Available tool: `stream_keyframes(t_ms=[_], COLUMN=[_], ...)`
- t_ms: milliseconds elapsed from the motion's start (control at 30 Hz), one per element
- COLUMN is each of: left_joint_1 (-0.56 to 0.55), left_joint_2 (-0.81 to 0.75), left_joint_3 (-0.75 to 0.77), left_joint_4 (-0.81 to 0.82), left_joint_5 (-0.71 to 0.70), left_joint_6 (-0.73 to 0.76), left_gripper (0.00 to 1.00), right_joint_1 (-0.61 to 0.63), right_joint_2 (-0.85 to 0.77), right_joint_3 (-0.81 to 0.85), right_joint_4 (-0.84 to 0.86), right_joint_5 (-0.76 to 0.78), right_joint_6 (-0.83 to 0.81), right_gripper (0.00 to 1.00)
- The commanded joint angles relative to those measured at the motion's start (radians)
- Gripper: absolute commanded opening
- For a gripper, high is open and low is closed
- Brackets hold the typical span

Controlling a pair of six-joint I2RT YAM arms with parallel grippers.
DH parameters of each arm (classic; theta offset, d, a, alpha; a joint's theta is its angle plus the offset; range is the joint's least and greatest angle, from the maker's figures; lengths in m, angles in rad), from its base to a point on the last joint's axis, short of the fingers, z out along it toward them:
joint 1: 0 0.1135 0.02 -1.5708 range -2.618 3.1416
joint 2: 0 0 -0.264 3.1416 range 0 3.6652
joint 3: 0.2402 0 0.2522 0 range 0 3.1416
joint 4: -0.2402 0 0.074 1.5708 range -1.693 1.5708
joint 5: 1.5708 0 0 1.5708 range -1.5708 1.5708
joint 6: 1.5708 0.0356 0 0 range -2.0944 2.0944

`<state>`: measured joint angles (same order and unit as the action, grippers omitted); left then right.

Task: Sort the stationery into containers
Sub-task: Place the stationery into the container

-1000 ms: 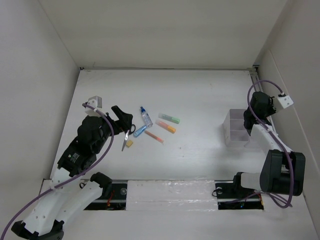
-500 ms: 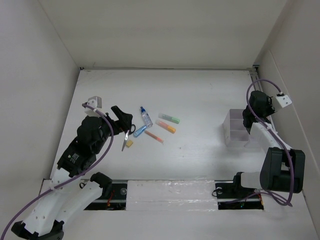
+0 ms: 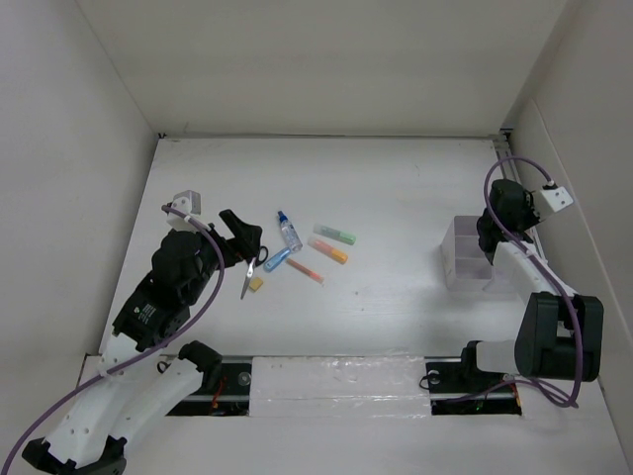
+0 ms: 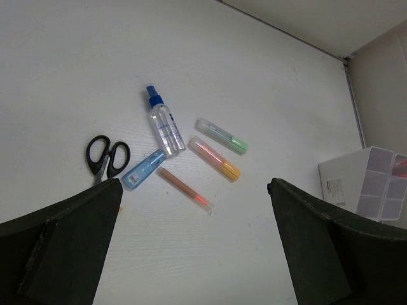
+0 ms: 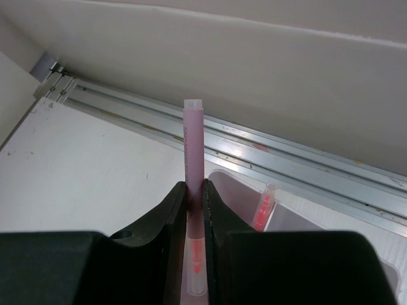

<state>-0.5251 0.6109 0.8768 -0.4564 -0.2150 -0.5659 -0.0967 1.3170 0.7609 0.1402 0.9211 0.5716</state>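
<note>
Right arm is creeping slightly left at the organiser [image 3: 463, 259] versus a second ago, while the left arm and loose stationery are not shifting. The right gripper [image 5: 194, 190] is clamping a pink pen [image 5: 193, 136] lengthwise between its fingers, right beside a compartment that is already holding another pink pen [image 5: 263, 208]. Left gripper [image 3: 242, 236] is hanging wide open and empty near the scissors [image 4: 107, 155], glue bottle [image 4: 162, 124] and green marker [image 4: 222, 136]. A clean drop is probably needing the pen's lower end centred over that same compartment, clear of the divider wall, before the jaws start easing apart.
</note>
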Motion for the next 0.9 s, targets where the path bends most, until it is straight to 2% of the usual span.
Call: stream_keyframes(t_ms=[0, 233, 333, 867], left_joint_1=[0.004, 0.004, 0.004, 0.004], left_joint_2=[-0.008, -0.008, -0.008, -0.008], left_joint_3=[0.005, 0.005, 0.005, 0.005], left_joint_4=[0.018, 0.018, 0.018, 0.018], left_joint_5=[-0.006, -0.006, -0.006, -0.006], left_joint_6=[0.012, 0.012, 0.012, 0.012], left_gripper=[1.00, 1.00, 1.00, 1.00], right_joint_1=[0.008, 0.017, 0.017, 0.026], right_joint_2=[-0.007, -0.007, -0.007, -0.016], right_joint_3=[0.043, 0.052, 0.052, 0.043], right_joint_4=[-0.011, -0.033, -0.033, -0.060], right_joint_5=[0.032, 0.032, 0.032, 0.059], right_joint_6=[0.014, 0.033, 0.033, 0.051], right_gripper=[0.12, 0.15, 0.21, 0.26])
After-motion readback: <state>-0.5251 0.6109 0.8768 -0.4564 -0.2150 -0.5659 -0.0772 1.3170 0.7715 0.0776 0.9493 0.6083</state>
